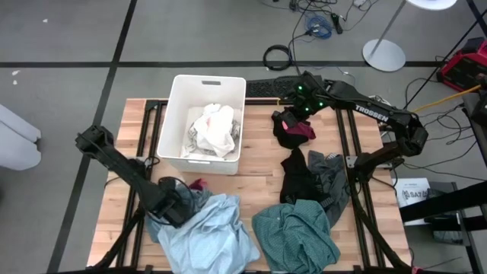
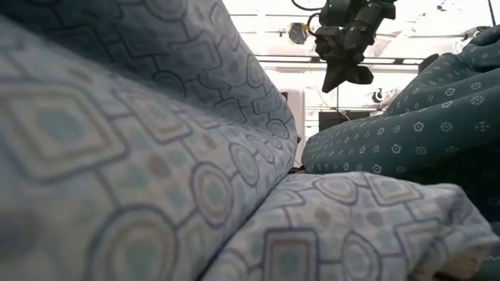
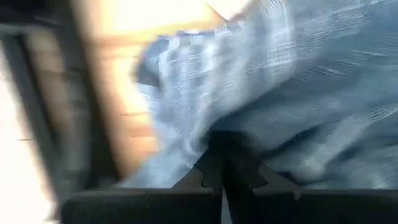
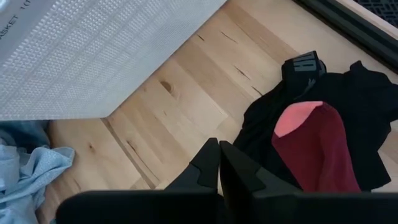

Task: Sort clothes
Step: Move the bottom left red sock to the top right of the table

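Observation:
A light blue garment [image 1: 209, 232] lies heaped at the table's near left, with my left gripper [image 1: 181, 204] shut in a darker blue-grey plaid garment at its far left. A magenta piece [image 1: 199, 184] shows beside that gripper. A teal patterned garment [image 1: 297, 234] lies to the right of the blue one. Black and dark grey clothes [image 1: 308, 179] lie behind the teal one. A black garment with a red part [image 4: 323, 143] lies at the far right. My right gripper [image 4: 217, 158] hangs shut above the bare wood beside it and holds nothing. My left gripper [image 3: 227, 165] pinches a bunch of the blue-grey plaid garment's cloth [image 3: 205, 134] between its two fingers, coming from above and pointing down. Folds run up to the fingertips. Whether it holds one layer or several I cannot tell. The rest of the garment lies on the table.
A white bin [image 1: 176, 114] with white-grey clothes [image 1: 214, 129] stands at the far middle of the table. A black keyboard [image 1: 266, 87] lies behind it. Black frame rails [image 1: 354, 144] run along the table's sides. In the low view, light blue cloth [image 2: 156, 156] and teal cloth [image 2: 406, 133] fill the foreground.

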